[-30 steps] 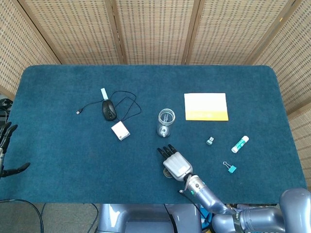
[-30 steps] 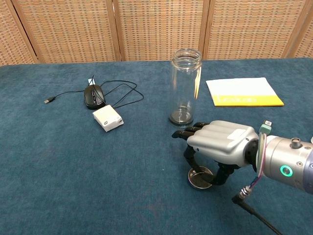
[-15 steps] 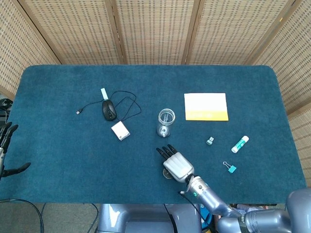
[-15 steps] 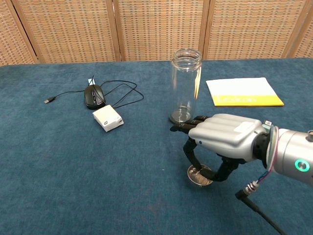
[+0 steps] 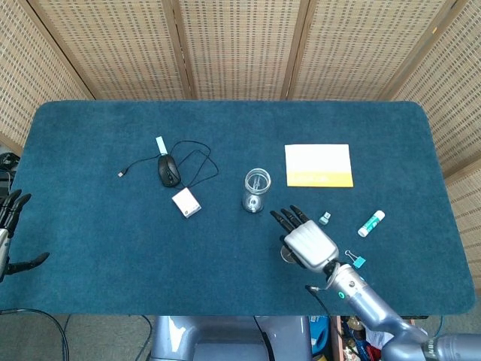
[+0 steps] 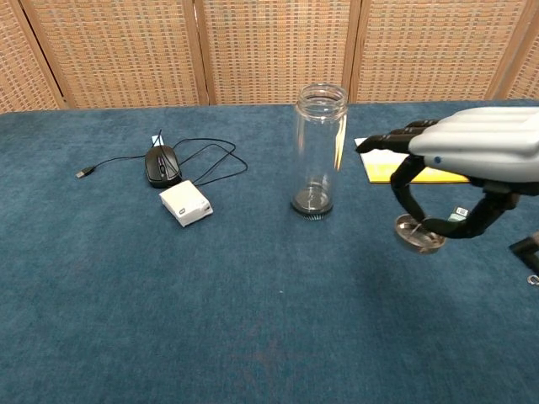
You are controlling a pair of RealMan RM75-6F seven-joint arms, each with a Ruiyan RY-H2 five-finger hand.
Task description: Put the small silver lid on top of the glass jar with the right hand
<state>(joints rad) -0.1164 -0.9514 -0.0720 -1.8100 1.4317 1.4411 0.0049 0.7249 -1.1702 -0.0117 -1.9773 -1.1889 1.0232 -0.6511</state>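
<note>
The glass jar stands upright and open-mouthed in the middle of the blue table, also seen from above as the jar. My right hand hovers above the table to the right of the jar, pinching the small silver lid from above between thumb and a finger. In the head view the right hand is lower right of the jar and mostly covers the lid. My left hand hovers at the far left edge with fingers spread, holding nothing.
A black mouse with its cable and a small white box lie left of the jar. A yellow-and-white pad lies to the right. A small grey-green block, a glue stick and a blue binder clip sit near the right hand.
My right hand has lifted the lid off the table and carried it up and to the right. The jar and the left hand have not moved.
</note>
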